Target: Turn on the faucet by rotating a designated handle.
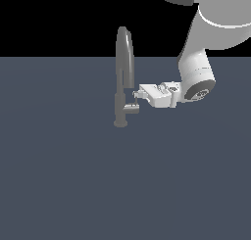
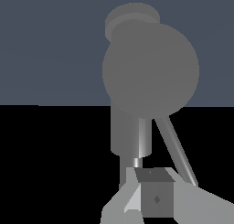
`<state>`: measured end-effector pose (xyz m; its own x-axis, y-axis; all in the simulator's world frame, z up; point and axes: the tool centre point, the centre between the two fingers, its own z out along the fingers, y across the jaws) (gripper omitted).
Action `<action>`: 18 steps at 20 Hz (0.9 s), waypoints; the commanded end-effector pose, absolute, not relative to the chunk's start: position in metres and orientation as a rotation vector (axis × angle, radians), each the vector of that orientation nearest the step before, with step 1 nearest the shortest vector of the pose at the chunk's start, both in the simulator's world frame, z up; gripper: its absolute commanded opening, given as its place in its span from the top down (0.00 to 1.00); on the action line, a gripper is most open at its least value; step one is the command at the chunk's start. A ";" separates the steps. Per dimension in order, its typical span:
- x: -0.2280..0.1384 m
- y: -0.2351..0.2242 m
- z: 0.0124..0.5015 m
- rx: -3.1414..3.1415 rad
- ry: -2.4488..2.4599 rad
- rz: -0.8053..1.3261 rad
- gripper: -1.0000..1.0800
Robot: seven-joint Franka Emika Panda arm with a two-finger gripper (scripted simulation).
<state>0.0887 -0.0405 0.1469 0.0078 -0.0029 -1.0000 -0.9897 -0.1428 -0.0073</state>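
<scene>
On the grey floor, one faucet (image 1: 123, 77), one handle (image 1: 131, 108), one pincer (image 1: 137, 94) beside it, grip perhaps unclear.

The white arm (image 1: 215, 23) enters from the top on the exterior view's right, bends down through a thick rounded wrist (image 1: 197, 80), and from there turns its hand to lie roughly level, reaching sideways toward the exterior view's left. The gripper (image 1: 137, 94) sits at the far end of that hand, held a little above the counter, with one of its fingers (image 1: 143, 92) showing as a short pale block. In the wrist view the pale finger bases and a grey pad fill the near edge, but whether the jaws are parted or closed cannot be told.
</scene>
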 end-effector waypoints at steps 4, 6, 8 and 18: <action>0.075 -0.043 0.145 -1.319 1.134 1.317 1.00; 0.079 -0.042 0.148 -1.322 1.132 1.306 1.00; 0.074 -0.043 0.145 -1.322 1.132 1.308 1.00; 0.048 -0.046 0.129 -1.319 1.133 1.316 1.00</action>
<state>0.0555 -0.0452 0.1381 0.0184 -0.0016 -0.9998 -0.9890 -0.1466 -0.0179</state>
